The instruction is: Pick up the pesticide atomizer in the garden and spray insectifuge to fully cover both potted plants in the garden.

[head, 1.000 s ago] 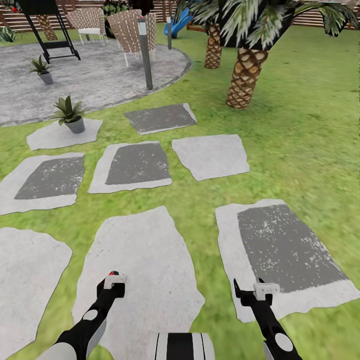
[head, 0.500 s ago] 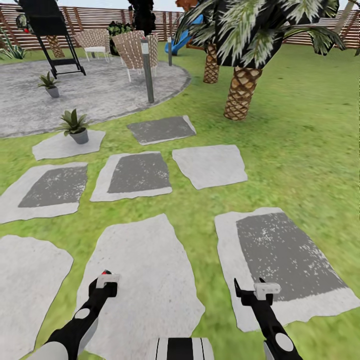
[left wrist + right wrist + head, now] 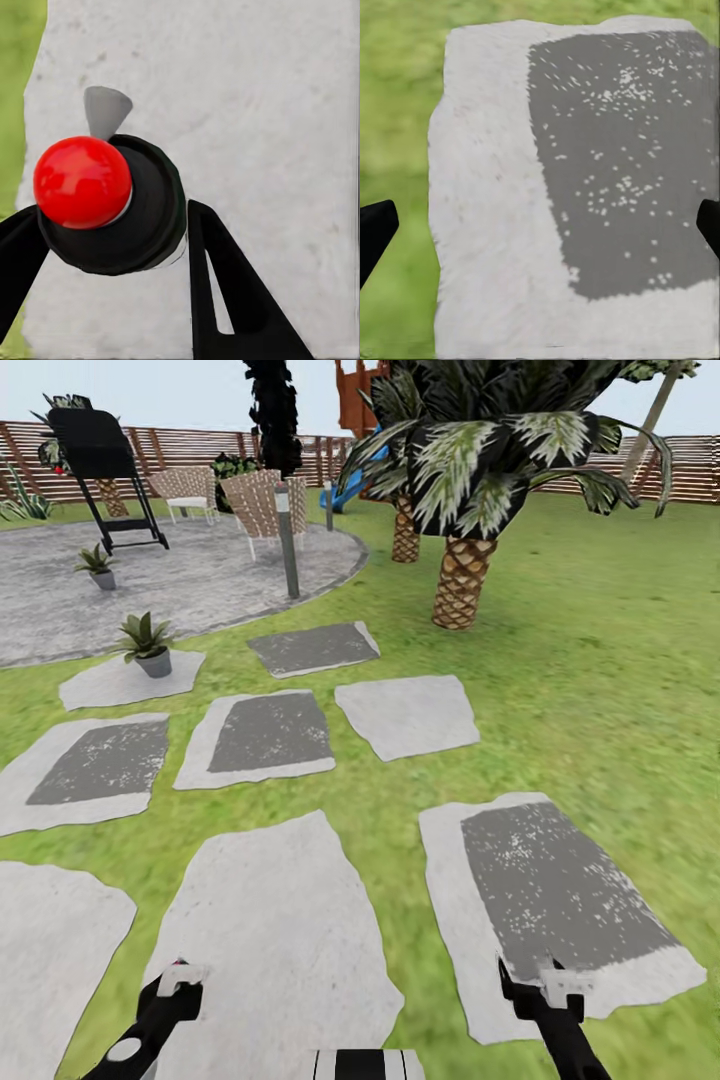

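The pesticide atomizer [image 3: 142, 217] is seen end-on in the left wrist view: a dark round body with a glossy red top [image 3: 82, 181]. My left gripper [image 3: 112, 221] is shut on it, one black finger on each side, and hangs low over a pale stepping stone [image 3: 270, 930]. In the head view the left gripper [image 3: 175, 982] sits at the bottom left with a speck of red above it. My right gripper [image 3: 538, 988] is open and holds nothing, above a grey-patched stone [image 3: 607, 165]. One potted plant [image 3: 146, 644] stands on a small stone far ahead to the left. The other potted plant [image 3: 97, 565] is on the patio [image 3: 210, 575].
A scaly palm trunk [image 3: 460, 582] rises ahead on the right, a slim grey post [image 3: 288, 540] at the patio's edge. Wicker chairs [image 3: 255, 500] and a black grill [image 3: 100, 465] stand on the patio before the slatted fence [image 3: 200, 450]. Lawn [image 3: 600, 690] with several stepping stones lies between.
The head camera has tilted up, so the ground slid down the picture and the fence and sky appeared. The left arm with the atomizer has drifted left and lower in view.
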{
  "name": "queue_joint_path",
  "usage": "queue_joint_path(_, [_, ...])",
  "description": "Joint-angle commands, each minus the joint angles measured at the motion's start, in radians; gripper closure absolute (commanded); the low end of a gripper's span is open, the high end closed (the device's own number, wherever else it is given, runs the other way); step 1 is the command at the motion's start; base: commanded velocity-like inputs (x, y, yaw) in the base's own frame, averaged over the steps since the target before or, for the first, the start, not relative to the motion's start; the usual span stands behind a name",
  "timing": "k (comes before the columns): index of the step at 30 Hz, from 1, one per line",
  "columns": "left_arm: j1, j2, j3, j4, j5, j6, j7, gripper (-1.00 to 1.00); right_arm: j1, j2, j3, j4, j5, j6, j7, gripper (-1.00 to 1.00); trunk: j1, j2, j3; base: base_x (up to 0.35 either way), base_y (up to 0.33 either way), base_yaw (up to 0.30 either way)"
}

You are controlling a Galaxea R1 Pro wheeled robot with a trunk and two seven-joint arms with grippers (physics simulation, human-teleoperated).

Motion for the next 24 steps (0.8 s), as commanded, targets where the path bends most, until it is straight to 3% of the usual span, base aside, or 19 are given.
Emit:
queue_joint_path(1, [0.015,0.0,0.0,0.001,0.013,-0.003,-0.001,1.0,0.014,0.001,-0.003,0.008,0.0,-0.004,-0.001,-1.0,-0.001,0.0,0.005,0.0,0.0,-0.114])
queue_joint_path(5, [0.08,0.001,0.0,0.001,0.077,-0.006,-0.003,1.0,0.046,0.002,-0.008,0.119,-0.001,-0.071,-0.001,-1.0,-0.002,0.001,0.027,0.0,0.0,-0.114])
queue_joint_path(6, [0.092,0.001,0.0,0.001,0.09,-0.006,-0.004,1.0,0.05,0.003,-0.007,0.192,-0.001,-0.142,0.002,-1.0,-0.003,0.001,0.032,0.0,0.0,-0.114])
queue_joint_path(7, [0.118,-0.001,-0.001,0.008,0.109,-0.006,-0.004,1.0,0.053,0.009,-0.004,0.299,0.002,-0.303,0.007,-1.0,-0.003,0.001,0.037,0.0,0.0,-0.053])
queue_joint_path(8, [0.123,-0.001,-0.001,0.014,0.109,-0.007,-0.004,1.0,0.053,0.009,-0.004,0.309,0.003,-0.319,0.007,-1.0,-0.004,0.002,0.042,0.0,0.0,-0.034])
queue_joint_path(11, [0.131,-0.001,-0.001,0.023,0.111,-0.009,-0.004,1.0,0.053,0.01,-0.002,0.328,0.004,-0.342,0.008,-1.0,-0.005,0.002,0.054,0.0,0.0,-0.013])
queue_joint_path(24, [0.134,-0.004,-0.001,0.026,0.113,-0.012,-0.003,1.0,0.053,0.015,0.0,0.403,0.003,-0.348,0.009,-1.0,-0.055,0.093,0.095,0.0,0.0,-0.001])
